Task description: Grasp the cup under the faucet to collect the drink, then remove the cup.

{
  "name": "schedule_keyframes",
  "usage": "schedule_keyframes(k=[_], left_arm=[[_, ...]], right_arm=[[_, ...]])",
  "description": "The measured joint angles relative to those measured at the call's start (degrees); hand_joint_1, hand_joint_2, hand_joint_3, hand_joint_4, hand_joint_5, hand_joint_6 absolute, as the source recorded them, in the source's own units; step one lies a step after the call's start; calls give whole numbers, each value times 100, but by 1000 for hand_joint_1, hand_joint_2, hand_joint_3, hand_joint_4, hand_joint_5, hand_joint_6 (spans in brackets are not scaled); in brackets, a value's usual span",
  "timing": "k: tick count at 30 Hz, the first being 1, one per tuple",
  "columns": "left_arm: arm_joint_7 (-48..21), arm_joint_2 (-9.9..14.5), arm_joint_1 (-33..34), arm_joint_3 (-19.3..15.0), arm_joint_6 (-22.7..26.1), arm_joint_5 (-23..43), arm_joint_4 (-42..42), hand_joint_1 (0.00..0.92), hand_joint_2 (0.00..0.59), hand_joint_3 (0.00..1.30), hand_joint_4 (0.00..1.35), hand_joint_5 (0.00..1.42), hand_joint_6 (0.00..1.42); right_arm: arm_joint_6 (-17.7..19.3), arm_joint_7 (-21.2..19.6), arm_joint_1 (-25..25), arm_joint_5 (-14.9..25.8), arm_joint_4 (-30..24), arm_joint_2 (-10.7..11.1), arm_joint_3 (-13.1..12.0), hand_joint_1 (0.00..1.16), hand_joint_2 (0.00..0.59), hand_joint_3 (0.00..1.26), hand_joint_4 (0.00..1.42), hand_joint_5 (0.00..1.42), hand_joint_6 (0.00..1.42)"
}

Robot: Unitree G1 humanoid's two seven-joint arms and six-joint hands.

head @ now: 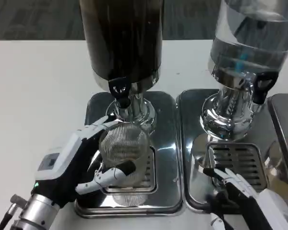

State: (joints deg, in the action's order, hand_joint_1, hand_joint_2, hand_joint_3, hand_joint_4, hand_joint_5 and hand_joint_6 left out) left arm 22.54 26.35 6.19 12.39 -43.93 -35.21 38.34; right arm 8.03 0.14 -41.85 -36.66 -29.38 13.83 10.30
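Observation:
A clear ribbed glass cup (123, 146) stands on the drip grate (146, 179) of the left steel tray, right below the black faucet (120, 91) of the dark drink dispenser (121, 38). My left hand (81, 160) wraps the cup from the left, fingers above and below it. I cannot tell whether any liquid is in the cup. My right hand (245, 196) lies at the lower right on the second tray, fingers stretched out toward its grate (237, 163), holding nothing.
A second dispenser (249, 43) with clear liquid and its own black faucet (261, 86) stands on the right steel tray (192, 143). Another tray edge (285, 124) shows at the far right. White table (33, 96) lies open to the left.

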Motion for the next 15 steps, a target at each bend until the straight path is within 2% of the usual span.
schedule_keyframes(k=[8, 10, 15], left_arm=[[-6, 90, -156, -34, 355, -32, -419, 0, 61, 254, 0, 80, 50], [-24, 136, -197, -43, 460, -35, -528, 0, 56, 238, 0, 9, 34], [-30, 237, -412, -178, 639, -23, -908, 0, 50, 195, 0, 2, 29]], right_arm=[[-73, 33, 35, 95, 0, 0, -59, 546, 586, 173, 76, 61, 263], [-80, 33, 34, 96, 0, 1, -61, 545, 586, 175, 76, 61, 264], [-87, 33, 27, 101, 1, -1, -58, 544, 586, 177, 76, 61, 265]])
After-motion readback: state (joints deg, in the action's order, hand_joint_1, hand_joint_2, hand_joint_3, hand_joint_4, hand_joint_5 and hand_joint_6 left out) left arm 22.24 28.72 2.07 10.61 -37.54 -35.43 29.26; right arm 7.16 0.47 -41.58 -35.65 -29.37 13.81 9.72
